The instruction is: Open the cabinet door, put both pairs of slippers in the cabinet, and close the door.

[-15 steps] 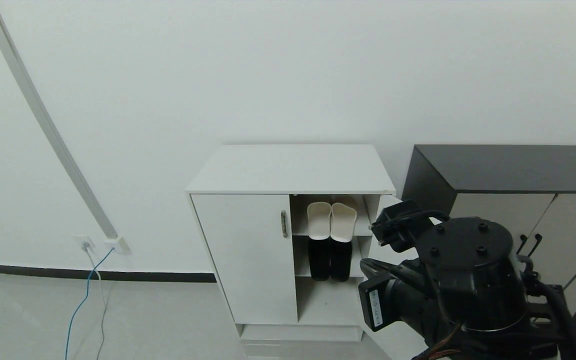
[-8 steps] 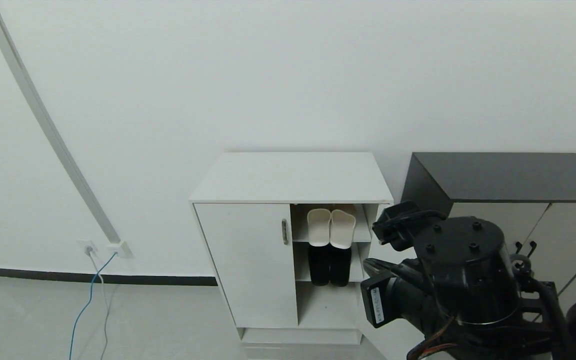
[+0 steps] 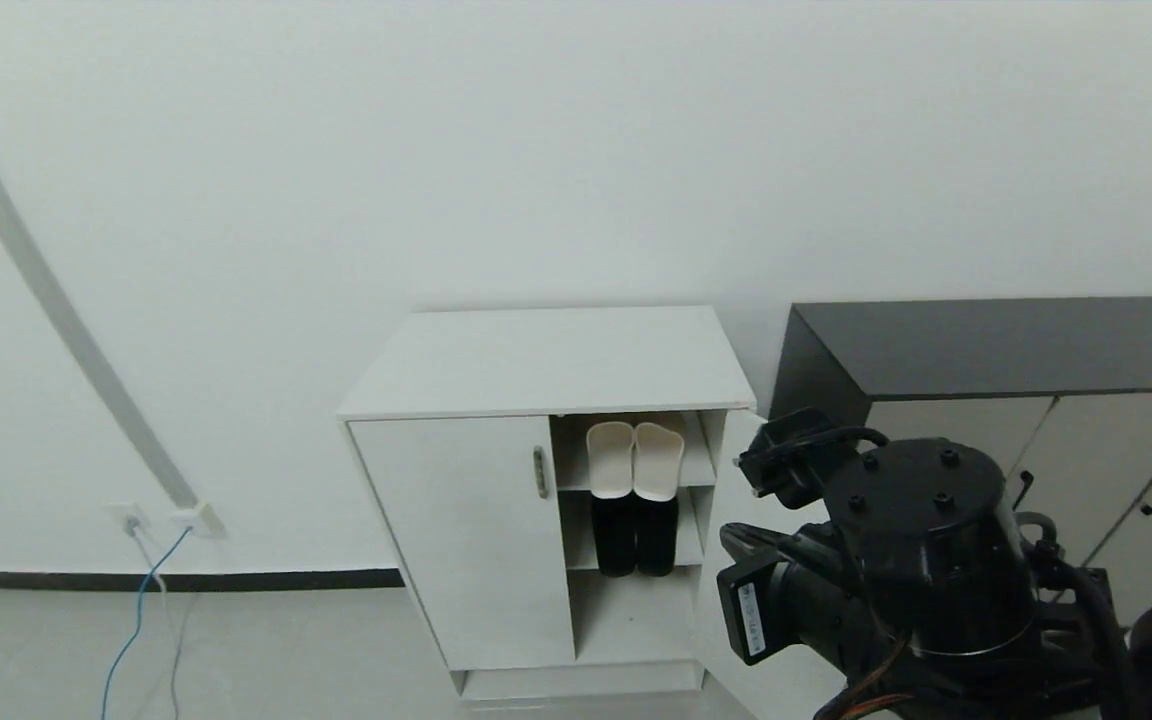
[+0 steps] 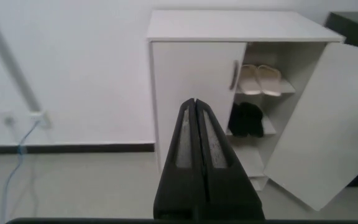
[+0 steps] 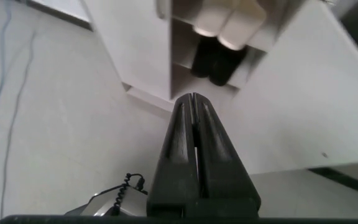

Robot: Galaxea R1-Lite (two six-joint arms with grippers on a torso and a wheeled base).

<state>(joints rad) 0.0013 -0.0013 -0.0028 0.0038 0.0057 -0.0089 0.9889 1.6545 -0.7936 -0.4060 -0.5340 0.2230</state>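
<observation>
Cabinet (image 3: 546, 360) of white board against a plain wall, left door (image 3: 466, 540) shut with its slim handle (image 3: 540, 472) at the inner edge, right door (image 4: 334, 124) standing wide open toward 4 o'clock. In the open half, pale slippers (image 3: 634, 460) side by side on the top shelf; black slippers (image 3: 634, 535) straight below at 6 o'clock, on the middle shelf. Left gripper (image 4: 195, 106) in mid-air, well apart from the cabinet, fingers pressed flat together with nothing between them. Right gripper (image 5: 192, 98) above the floor near the foot of the open door, clamped tight in the same way and empty, pointing toward the black pair. White label (image 3: 751, 620) on the right arm (image 3: 926, 560), print too small to read. Dark-topped sideboard (image 3: 986, 345) at 3 o'clock of the cabinet; wall sockets (image 3: 166, 520) and blue cable (image 3: 136, 620) at 9 o'clock
</observation>
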